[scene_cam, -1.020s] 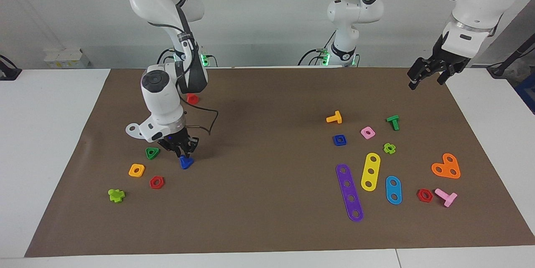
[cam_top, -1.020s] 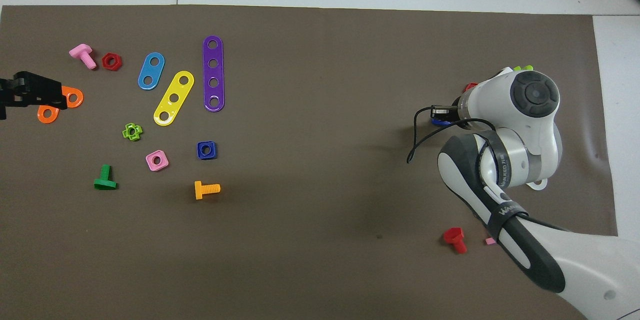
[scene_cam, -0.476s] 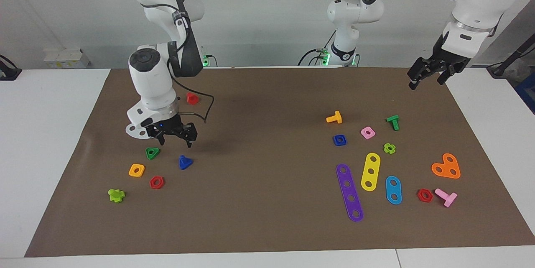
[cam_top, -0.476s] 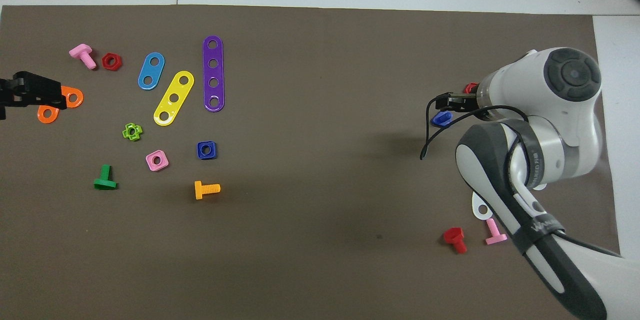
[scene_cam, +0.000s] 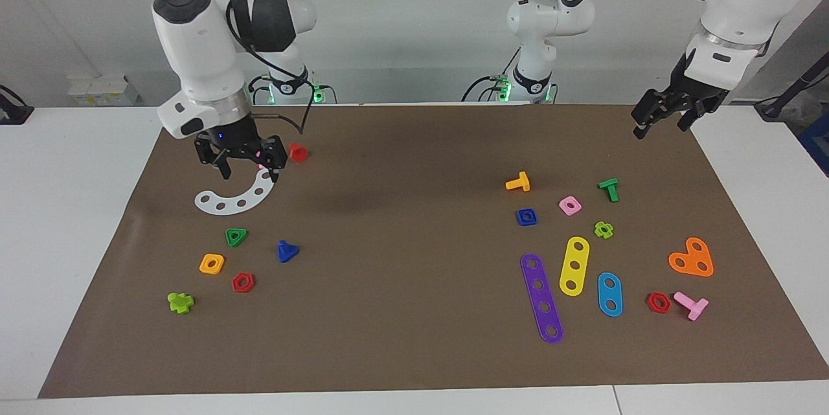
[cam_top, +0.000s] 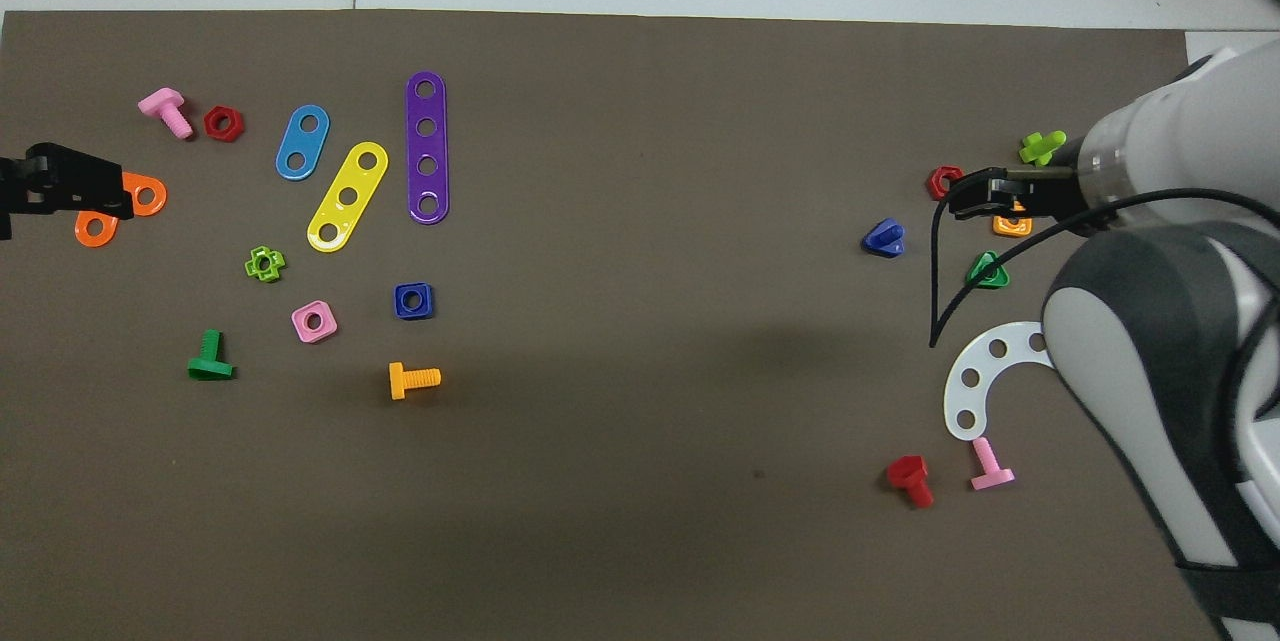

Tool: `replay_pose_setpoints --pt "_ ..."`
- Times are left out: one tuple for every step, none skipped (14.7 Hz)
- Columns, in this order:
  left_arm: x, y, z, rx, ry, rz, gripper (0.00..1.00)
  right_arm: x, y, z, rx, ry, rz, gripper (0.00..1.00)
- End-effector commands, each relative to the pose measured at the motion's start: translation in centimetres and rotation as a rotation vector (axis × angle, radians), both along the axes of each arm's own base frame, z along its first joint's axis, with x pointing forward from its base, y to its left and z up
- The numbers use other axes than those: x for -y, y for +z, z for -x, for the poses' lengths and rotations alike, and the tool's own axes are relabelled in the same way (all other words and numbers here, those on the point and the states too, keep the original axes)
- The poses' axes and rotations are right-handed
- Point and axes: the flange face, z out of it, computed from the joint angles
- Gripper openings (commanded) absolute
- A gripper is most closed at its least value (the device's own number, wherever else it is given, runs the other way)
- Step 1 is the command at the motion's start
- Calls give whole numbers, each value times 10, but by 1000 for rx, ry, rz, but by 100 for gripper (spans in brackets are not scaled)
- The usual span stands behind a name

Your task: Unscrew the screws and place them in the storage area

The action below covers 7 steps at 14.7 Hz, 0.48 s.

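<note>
You have the right gripper (scene_cam: 241,157) raised over the dark-blue screw, its fingers spread and holding nothing. Around the dark-blue screw (scene_cam: 287,251) at the right arm's end of the brown paper sheet (scene_cam: 401,285): a green triangular nut (scene_cam: 236,237) beside it, an orange square nut (scene_cam: 212,263) and a red hex nut (scene_cam: 243,282) just farther from the robots, and a lime cross piece (scene_cam: 181,302) farther still. None touches the screw.

The screw is free on the sheet, well apart from any strip. It shows a triangular head with a short stubby shaft. It stands on its head; its short shaft points up.

At the other end, the left gripper (scene_cam: 667,116) waits in the air over the pieces on the sheet, fingers spread and empty.
</note>
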Motion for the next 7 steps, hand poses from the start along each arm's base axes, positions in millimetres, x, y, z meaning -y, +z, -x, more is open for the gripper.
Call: replay_pose_setpoints --pt "-3 1 8 7 0 -9 100 29 30 -4 -17 37 -25 99" --pt "-3 1 8 7 0 -9 100 34 40 -3 -24 32 -25 99" --pt "-3 1 8 7 0 -9 100 37 52 -1 -27 27 -25 99" --pt "-3 1 8 7 0 -9 100 40 57 -3 -24 25 -29 99" --pt "-3 1 8 7 0 -9 100 47 63 -7 -11 23 -40 99" --pt "-2 1 8 7 0 -8 100 49 67 -9 -5 19 -63 99" --pt "-3 1 8 7 0 -9 100 45 67 -8 -12 22 -72 99"
